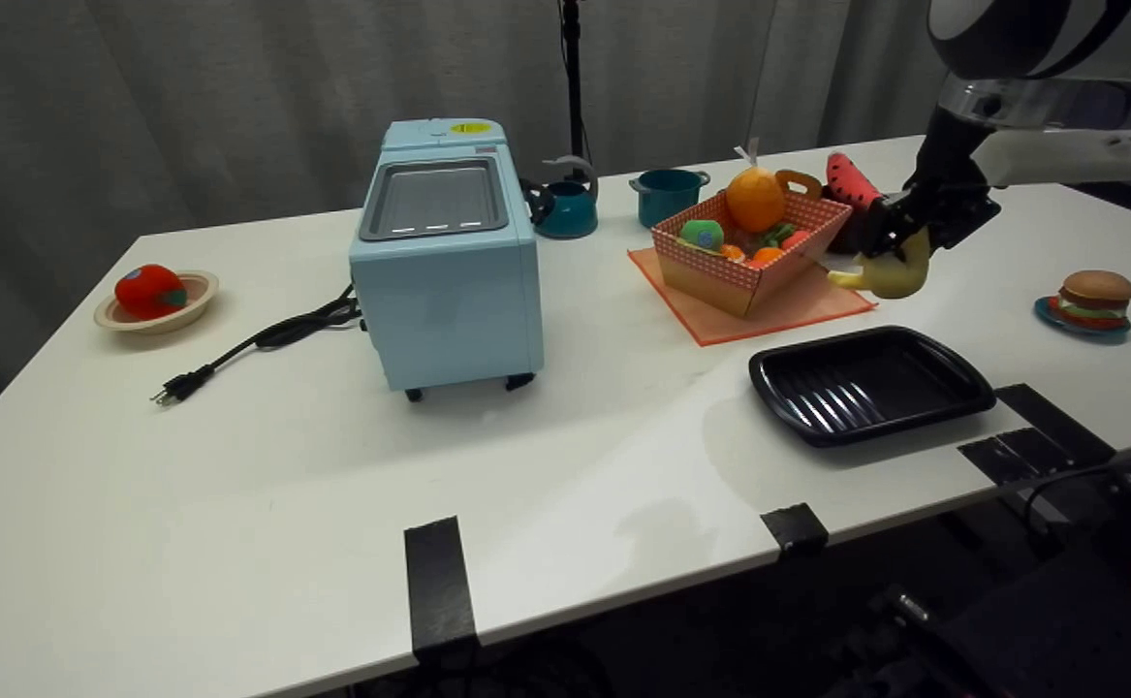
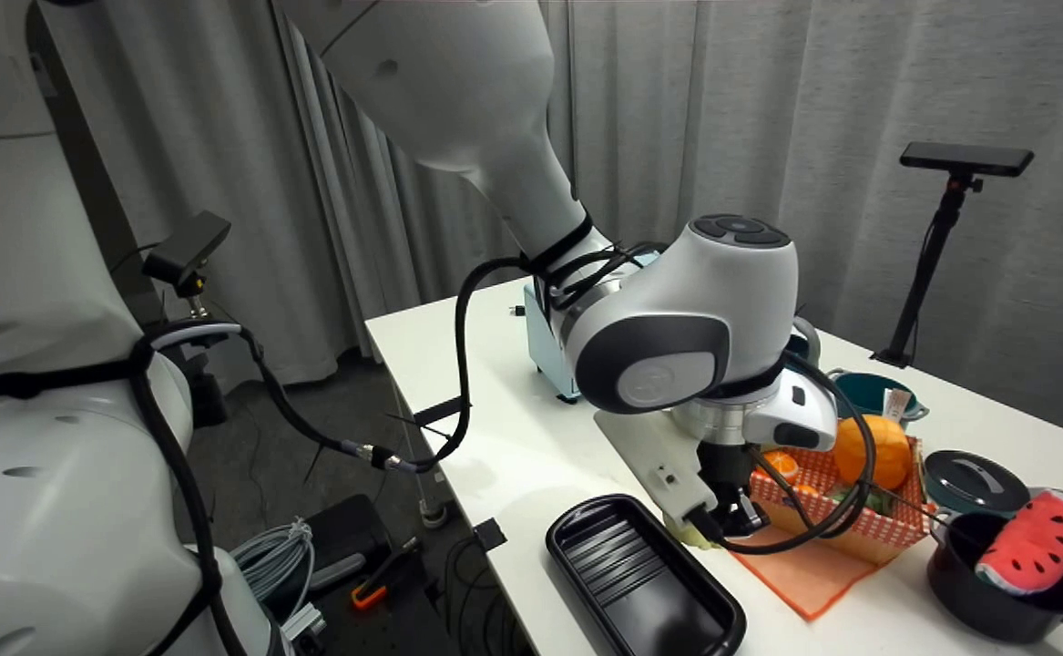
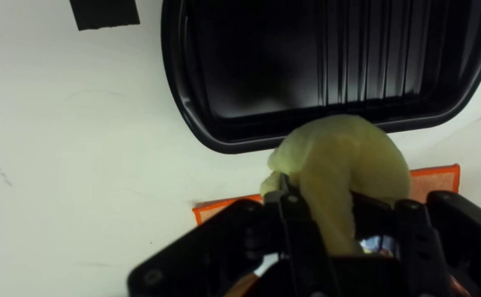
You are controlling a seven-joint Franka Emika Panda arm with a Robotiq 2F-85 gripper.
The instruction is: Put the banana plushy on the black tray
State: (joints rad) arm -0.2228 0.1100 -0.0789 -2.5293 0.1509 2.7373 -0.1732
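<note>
The pale-yellow banana plushy (image 1: 896, 275) hangs from my gripper (image 1: 899, 237) in the air, a little beyond the black tray. In the wrist view my gripper (image 3: 327, 194) is shut on the banana plushy (image 3: 343, 152), its fingers on both sides of it. In an exterior view only a small part of the banana plushy (image 2: 693, 534) shows below the gripper. The black tray (image 1: 880, 388) lies flat on the table near the front edge with nothing in it. It also shows in an exterior view (image 2: 649, 592) and in the wrist view (image 3: 265, 78), where the banana overlaps its near rim.
An orange-brown basket (image 1: 706, 283) with toy fruits stands on an orange cloth (image 1: 696, 325) behind the tray. A toy burger on a blue plate (image 1: 1096, 302) lies beside the tray. A black pot (image 2: 986, 583) holds a toy watermelon. A light-blue oven (image 1: 458, 301) stands mid-table.
</note>
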